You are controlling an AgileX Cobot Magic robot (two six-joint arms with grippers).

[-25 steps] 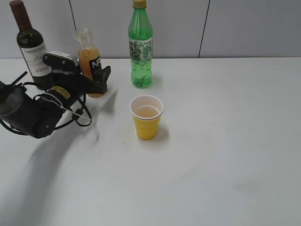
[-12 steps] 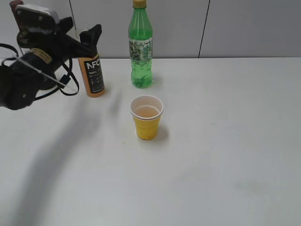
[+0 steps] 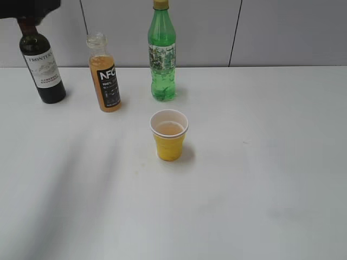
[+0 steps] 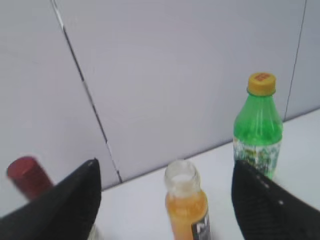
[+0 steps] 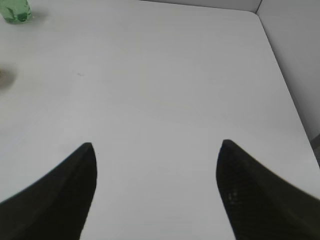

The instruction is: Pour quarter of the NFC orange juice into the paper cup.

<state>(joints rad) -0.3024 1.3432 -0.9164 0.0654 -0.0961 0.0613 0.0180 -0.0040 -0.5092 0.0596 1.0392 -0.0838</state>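
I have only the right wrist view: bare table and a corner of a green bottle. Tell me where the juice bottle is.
Observer: The NFC orange juice stands upright and uncapped at the back of the table, between the wine bottle and the green bottle.
Operator: Report the left gripper.
Observer: The left gripper is open and empty, raised clear of the juice bottle, touching nothing.
Operator: Check the cup.
Observer: The paper cup stands upright in front of the green bottle, with a little pale orange liquid in it.
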